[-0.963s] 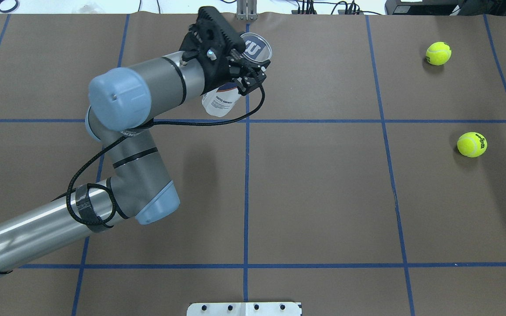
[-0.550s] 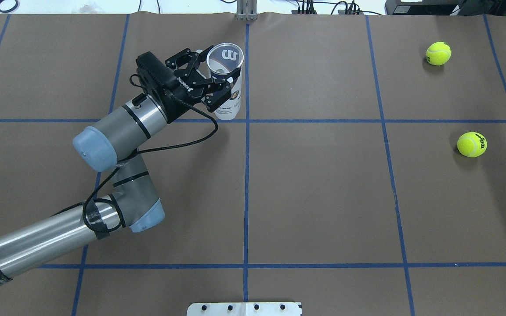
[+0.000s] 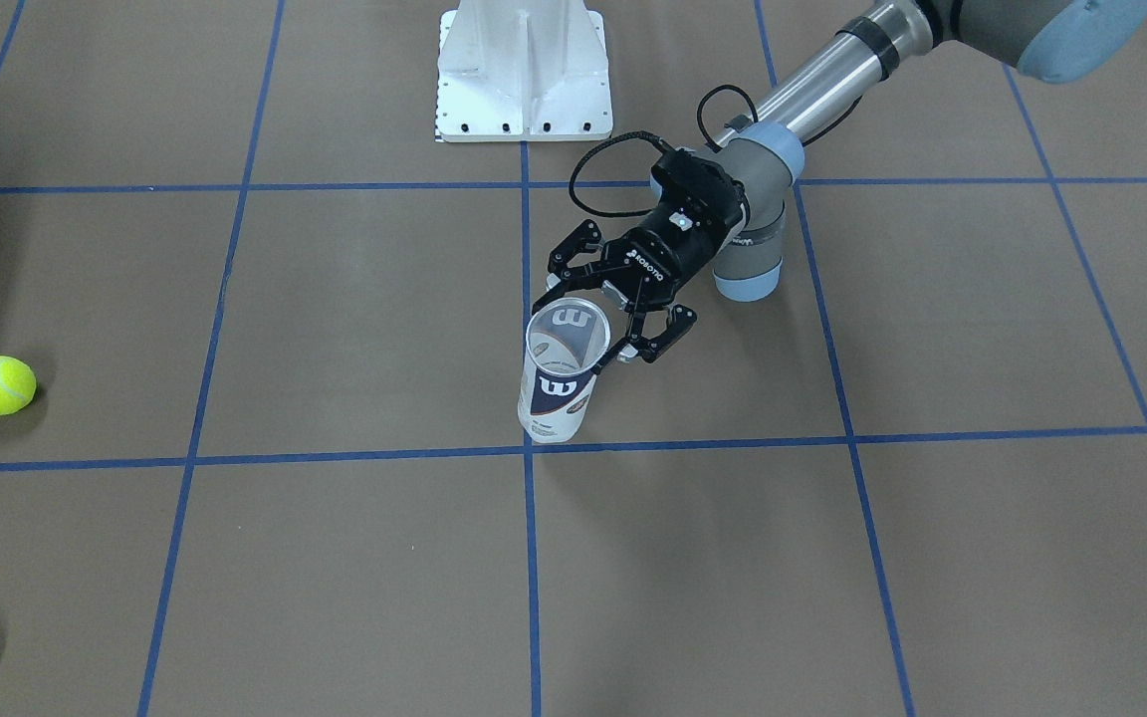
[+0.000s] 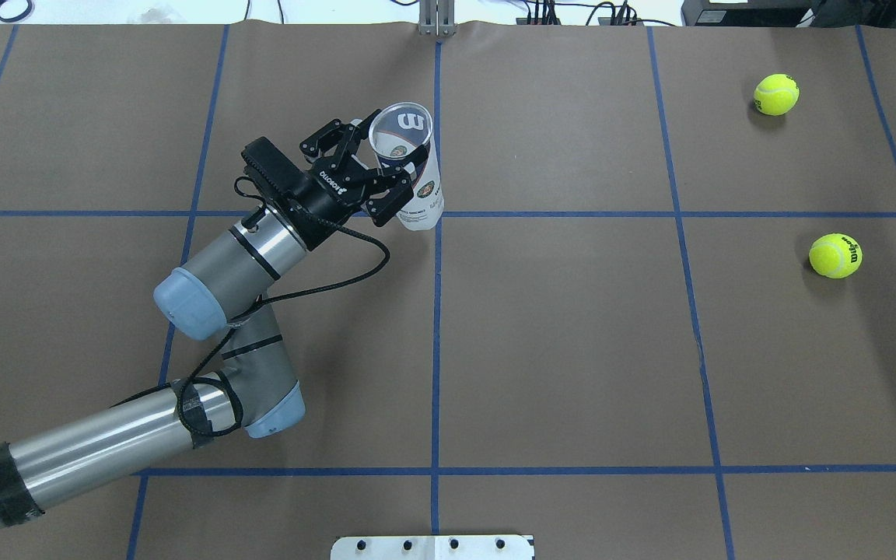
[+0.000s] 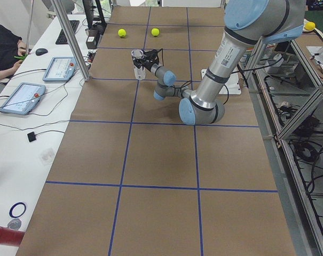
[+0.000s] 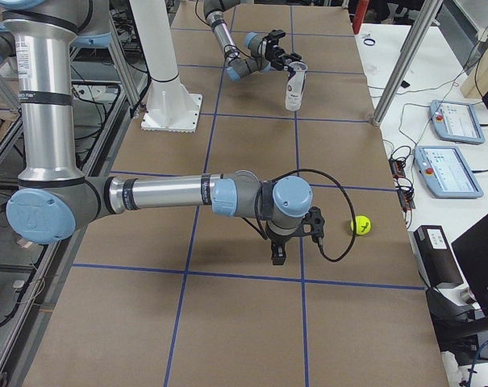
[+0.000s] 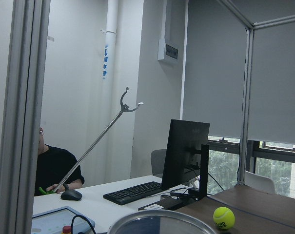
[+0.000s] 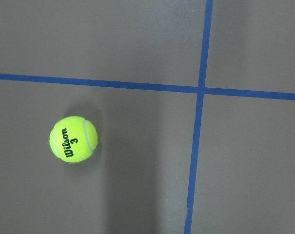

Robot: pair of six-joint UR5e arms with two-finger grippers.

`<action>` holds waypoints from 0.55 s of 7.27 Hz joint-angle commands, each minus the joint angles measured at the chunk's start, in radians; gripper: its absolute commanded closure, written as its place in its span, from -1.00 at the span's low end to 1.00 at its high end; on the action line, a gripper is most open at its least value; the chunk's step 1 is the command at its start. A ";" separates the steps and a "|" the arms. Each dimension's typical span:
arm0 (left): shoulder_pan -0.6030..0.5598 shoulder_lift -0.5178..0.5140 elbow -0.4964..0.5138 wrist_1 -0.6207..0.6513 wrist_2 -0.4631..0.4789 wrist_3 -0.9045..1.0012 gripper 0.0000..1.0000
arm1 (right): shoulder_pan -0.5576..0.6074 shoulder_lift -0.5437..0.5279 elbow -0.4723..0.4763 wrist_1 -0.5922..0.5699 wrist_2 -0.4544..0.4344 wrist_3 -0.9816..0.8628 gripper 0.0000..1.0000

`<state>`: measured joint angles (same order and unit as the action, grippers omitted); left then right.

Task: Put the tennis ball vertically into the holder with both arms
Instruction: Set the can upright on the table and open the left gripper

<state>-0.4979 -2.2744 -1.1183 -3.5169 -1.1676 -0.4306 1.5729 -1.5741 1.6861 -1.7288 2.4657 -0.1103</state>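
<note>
Now the left claw (image 4: 390,165) is gripping the can (image 4: 421,206) near its rim, holding it upright by the table's (image 4: 572,311) centre line, no longer tilted, ready for a ball (image 4: 835,256); the right claw (image 6: 277,256) is open, not clenching.

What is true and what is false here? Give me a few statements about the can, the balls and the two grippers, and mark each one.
1. The can stands upright with its open end up. True.
2. A ball sits inside the can. False: none shows inside, and the two balls lie on the table.
3. The left gripper grips the can near its top. True.
4. The right gripper touches a ball. False: it hangs over the table, apart from the balls.
</note>
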 commanded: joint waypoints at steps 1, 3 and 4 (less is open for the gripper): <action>0.001 -0.001 0.024 0.004 0.002 0.003 0.36 | -0.001 0.000 0.000 0.000 -0.001 0.000 -1.00; 0.019 -0.001 0.038 0.009 0.000 0.003 0.34 | -0.001 0.000 -0.003 0.000 -0.001 0.000 -1.00; 0.025 -0.001 0.043 0.009 0.000 0.003 0.34 | 0.001 -0.001 -0.003 0.000 -0.001 -0.002 -1.00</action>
<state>-0.4824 -2.2754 -1.0825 -3.5092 -1.1672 -0.4280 1.5726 -1.5740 1.6835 -1.7288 2.4651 -0.1108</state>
